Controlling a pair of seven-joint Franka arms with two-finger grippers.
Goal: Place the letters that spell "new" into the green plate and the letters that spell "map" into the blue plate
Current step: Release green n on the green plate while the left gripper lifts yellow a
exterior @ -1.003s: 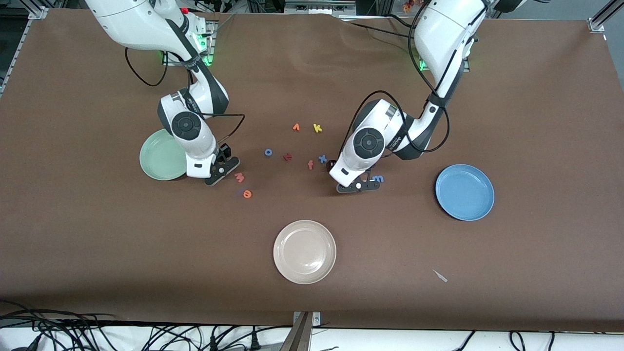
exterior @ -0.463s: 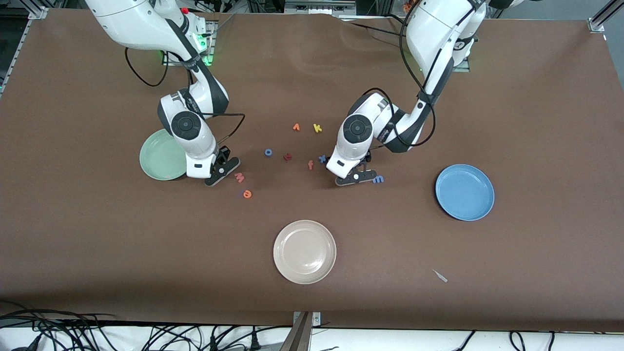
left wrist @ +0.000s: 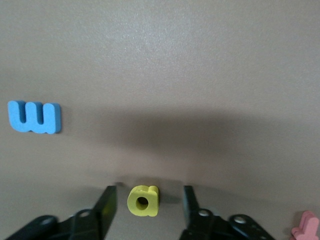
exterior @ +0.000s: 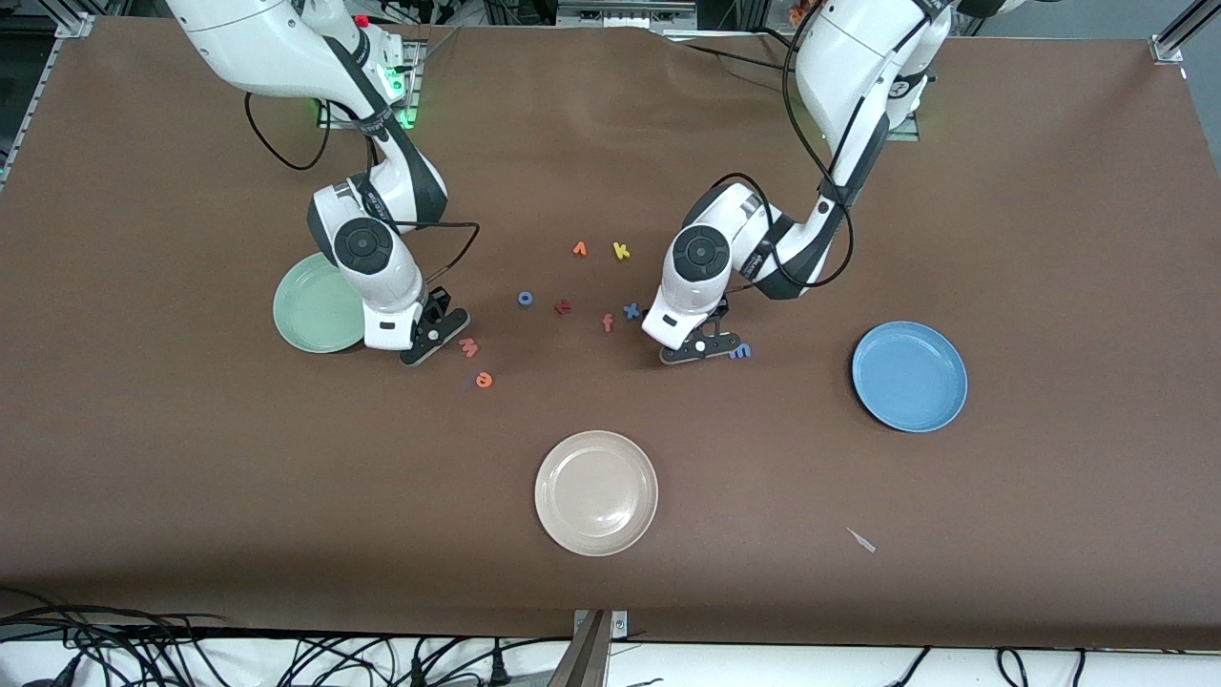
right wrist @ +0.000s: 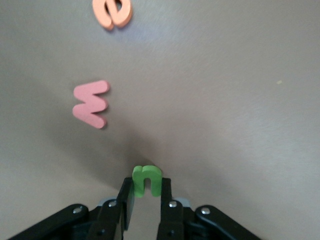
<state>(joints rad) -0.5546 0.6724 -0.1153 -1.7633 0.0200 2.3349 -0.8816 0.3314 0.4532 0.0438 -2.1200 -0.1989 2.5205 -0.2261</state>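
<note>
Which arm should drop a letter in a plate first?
Right. Its gripper is shut on the n, right beside the green plate. The left gripper only straddles the a, jaws not yet touching it, with the blue plate farther off.

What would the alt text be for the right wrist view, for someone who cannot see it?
The right gripper pinches a small green letter "n" between its two black fingers, just above a brown table. On the table lie a pink "w" and, past it, an orange "e" partly cut off by the picture's edge.
</note>
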